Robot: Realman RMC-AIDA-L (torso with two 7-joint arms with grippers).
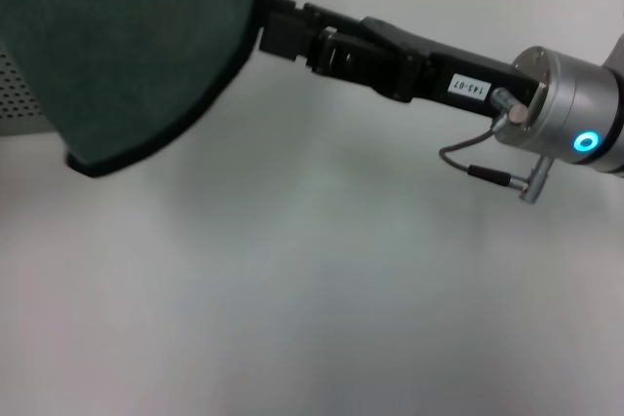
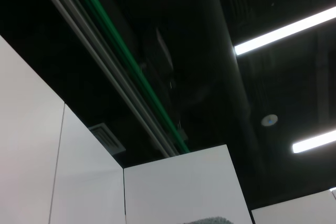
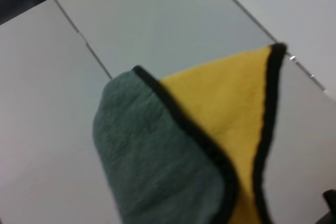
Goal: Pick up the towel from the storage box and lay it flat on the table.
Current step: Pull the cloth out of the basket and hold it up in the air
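The right pincer (image 1: pixel 265 21), reaching in from the right, is clamping the edge of the dark green towel (image 1: pixel 122 46), which is hanging above the white worktop (image 1: pixel 322 270) beside the perforated storage box (image 1: pixel 18 94).

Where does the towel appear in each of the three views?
Head view: the towel hangs at the upper left, at the right gripper's tip.
Left wrist view: only a fuzzy sliver at the bottom edge, probably the towel.
Right wrist view: centre, green with a yellow underside.
Shared landmark: its black border.
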